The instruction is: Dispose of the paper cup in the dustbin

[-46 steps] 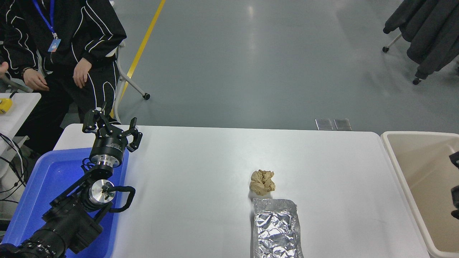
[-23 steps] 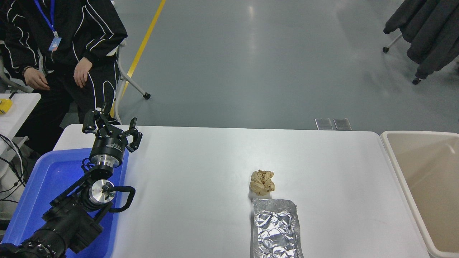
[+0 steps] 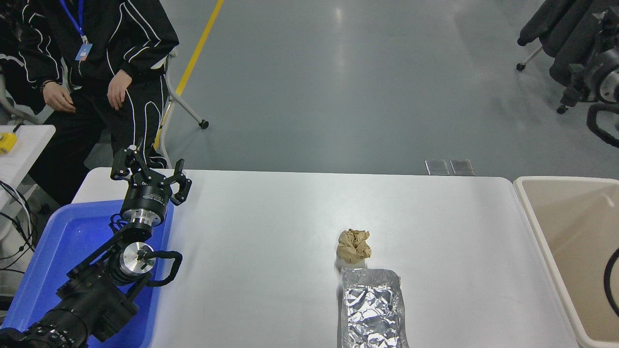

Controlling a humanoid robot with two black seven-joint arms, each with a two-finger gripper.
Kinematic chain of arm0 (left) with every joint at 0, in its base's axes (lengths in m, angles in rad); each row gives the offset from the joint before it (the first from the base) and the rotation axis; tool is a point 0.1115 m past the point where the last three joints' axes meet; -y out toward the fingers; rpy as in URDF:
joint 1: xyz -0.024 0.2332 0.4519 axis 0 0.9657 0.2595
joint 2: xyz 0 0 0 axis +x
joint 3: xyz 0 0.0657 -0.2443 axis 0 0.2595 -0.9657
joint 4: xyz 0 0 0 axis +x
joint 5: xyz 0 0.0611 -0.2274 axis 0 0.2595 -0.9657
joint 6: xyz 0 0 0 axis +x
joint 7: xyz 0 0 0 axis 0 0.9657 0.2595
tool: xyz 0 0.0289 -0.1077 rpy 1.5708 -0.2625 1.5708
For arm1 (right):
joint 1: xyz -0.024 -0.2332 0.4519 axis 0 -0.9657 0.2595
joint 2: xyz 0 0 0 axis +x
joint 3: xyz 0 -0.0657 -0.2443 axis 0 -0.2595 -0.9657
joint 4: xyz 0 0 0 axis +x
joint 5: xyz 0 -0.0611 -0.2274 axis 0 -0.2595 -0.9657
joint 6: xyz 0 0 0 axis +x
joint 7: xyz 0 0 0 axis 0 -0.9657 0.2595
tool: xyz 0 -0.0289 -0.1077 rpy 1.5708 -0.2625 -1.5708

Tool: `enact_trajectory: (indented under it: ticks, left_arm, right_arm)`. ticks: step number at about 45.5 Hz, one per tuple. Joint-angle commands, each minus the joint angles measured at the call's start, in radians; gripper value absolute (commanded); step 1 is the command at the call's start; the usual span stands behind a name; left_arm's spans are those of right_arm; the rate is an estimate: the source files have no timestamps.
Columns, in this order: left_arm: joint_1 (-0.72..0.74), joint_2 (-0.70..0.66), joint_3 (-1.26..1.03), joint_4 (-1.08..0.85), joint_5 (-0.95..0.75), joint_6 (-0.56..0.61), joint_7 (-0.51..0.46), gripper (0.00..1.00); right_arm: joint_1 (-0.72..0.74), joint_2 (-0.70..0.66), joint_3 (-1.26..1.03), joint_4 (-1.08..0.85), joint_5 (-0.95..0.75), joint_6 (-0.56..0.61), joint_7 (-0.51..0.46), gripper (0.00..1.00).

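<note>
- the left gripper (image 3: 147, 170) is parked at the table's far left corner, above the far edge of the blue tray (image 3: 58, 251), with its fingers spread apart and nothing between them.
- its black arm runs back from the gripper toward the lower left corner of the view, passing over the tray.
- a part of the right arm (image 3: 597, 79) shows at the upper right edge, raised well above the floor beyond the table; its fingers are cut off by the picture's edge, so i cannot tell how they stand.
- a black cable loop shows at the right edge over the dustbin (image 3: 532, 227).
- the dustbin stands against the table's right end, far to the right of the left gripper; the part of its tan inside that is in view shows nothing in it.
- the paper cup cannot be seen anywhere on the white table (image 3: 271, 232) or in the visible part of the bin.
- a crumpled brown paper ball (image 3: 354, 245) lies well to the right of the left gripper and nearer the camera, about midway to the dustbin.
- a silver foil tray (image 3: 371, 307) lies just on the camera side of the ball, almost touching it.
- a person (image 3: 96, 53) in black clothes with white lines sits beyond the left gripper at the table's far side, both hands resting on the thighs.
</note>
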Motion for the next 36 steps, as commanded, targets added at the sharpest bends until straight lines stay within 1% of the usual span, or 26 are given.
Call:
enact_trajectory:
  ticks: [1, 4, 18, 24, 36]
  left_arm:
    - [0.000, 0.001, 0.000, 0.000, 0.000, 0.000, 0.001, 1.00]
    - [0.000, 0.001, 0.000, 0.000, 0.000, 0.000, 0.001, 1.00]
    - [0.000, 0.001, 0.000, 0.000, 0.000, 0.000, -0.001, 1.00]
    - [0.000, 0.001, 0.000, 0.000, 0.000, 0.000, -0.001, 1.00]
    - [0.000, 0.001, 0.000, 0.000, 0.000, 0.000, -0.001, 1.00]
  right_arm:
    - [-0.167, 0.074, 0.116, 0.098, -0.010, 0.019, 0.219, 1.00]
    - [-0.216, 0.107, 0.119, 0.112, -0.011, 0.019, 0.244, 1.00]
    - [-0.386, 0.252, 0.170, 0.121, -0.011, 0.019, 0.251, 1.00]
    - [-0.422, 0.261, 0.171, 0.120, -0.011, 0.019, 0.251, 1.00]
    - [-0.429, 0.261, 0.165, 0.112, -0.008, 0.048, 0.251, 1.00]
